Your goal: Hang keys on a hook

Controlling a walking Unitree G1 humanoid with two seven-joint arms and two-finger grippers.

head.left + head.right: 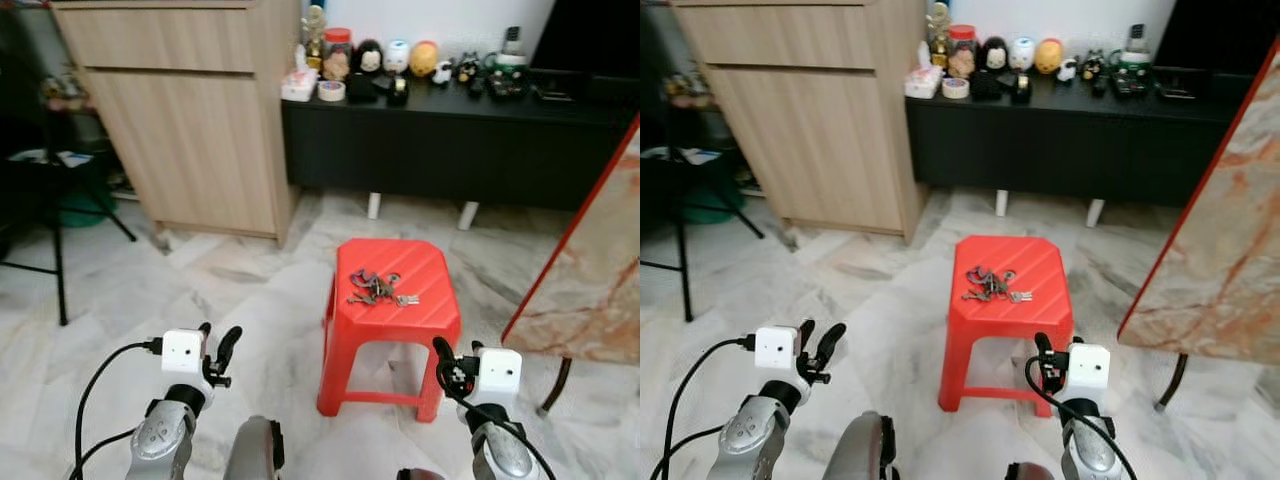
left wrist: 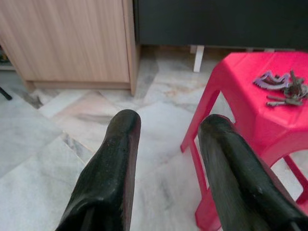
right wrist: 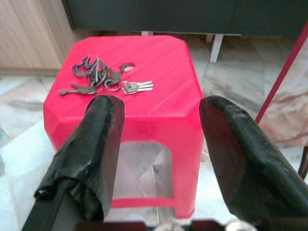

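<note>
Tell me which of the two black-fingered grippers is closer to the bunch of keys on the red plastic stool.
The right gripper: it hangs beside the red plastic stool holding the bunch of keys, while the left gripper hangs farther off over bare marble floor.

Keys [image 1: 378, 289]: one bunch of grey metal keys on rings, with a dull purplish scalloped piece at one end. The bunch lies flat and loosely spread on the top of a red plastic stool [image 1: 420, 320], roughly at the centre of the seat and slightly toward the robot's left. Several flat key blades fan out side by side toward the robot's right. Nothing touches the bunch. No hook can be made out.
</note>
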